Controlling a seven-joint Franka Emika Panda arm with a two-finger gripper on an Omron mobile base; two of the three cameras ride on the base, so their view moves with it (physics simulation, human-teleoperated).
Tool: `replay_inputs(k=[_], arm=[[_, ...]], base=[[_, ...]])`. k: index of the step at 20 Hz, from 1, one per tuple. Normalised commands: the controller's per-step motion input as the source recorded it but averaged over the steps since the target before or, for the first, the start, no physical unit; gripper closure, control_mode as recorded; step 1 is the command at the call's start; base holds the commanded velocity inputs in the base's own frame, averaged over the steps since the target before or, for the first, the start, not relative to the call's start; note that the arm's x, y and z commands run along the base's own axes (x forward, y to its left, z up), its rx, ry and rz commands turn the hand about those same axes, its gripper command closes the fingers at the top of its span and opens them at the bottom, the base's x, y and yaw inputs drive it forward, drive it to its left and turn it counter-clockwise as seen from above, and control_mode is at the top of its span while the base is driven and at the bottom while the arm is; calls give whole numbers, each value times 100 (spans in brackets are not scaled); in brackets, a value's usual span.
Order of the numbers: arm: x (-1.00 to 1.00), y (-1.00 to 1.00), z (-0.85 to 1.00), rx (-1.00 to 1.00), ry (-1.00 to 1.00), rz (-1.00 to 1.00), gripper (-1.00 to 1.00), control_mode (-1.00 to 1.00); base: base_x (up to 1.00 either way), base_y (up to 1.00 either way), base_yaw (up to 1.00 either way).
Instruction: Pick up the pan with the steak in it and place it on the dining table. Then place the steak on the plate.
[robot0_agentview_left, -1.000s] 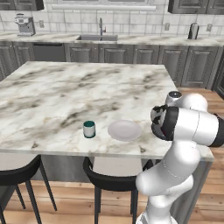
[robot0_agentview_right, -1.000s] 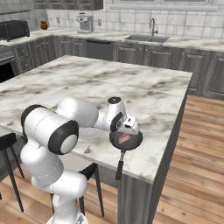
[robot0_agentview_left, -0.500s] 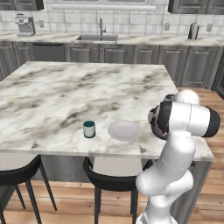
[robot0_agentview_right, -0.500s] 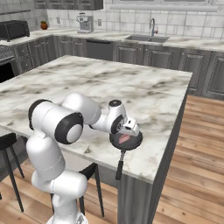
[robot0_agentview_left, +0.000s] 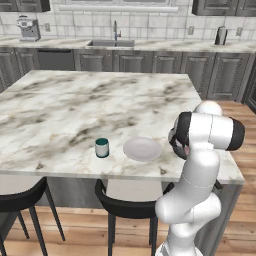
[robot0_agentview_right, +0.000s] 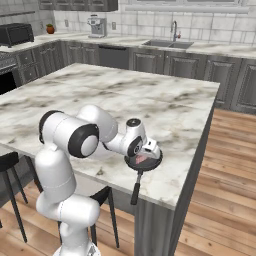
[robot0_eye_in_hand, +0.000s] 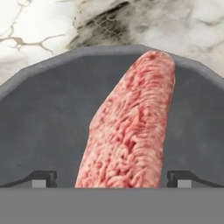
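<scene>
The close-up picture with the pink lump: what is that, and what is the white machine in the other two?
The white machine is a robot arm with jaws at its tip. Two cameras behind it look over the table; the close-up comes from a camera on its hand. The pink lump is a steak lying in a black pan on the table's corner. The gripper hangs right over the steak, jaws wide, one fingertip each side, holding nothing. A white plate and a teal cup stand nearby.
</scene>
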Motion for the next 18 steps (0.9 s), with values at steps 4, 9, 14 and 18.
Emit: replay_inputs(k=[4,9,14,18], arm=[[0,-3,-8,0,-1,0,-100,-100],[0,0,0,0,0,0,100,-100],[0,0,28,2,-1,-5,100,-100],[-6,0,54,4,-2,-5,100,-100]], base=[[0,0,0],[0,0,0],[0,0,0],[0,0,0]])
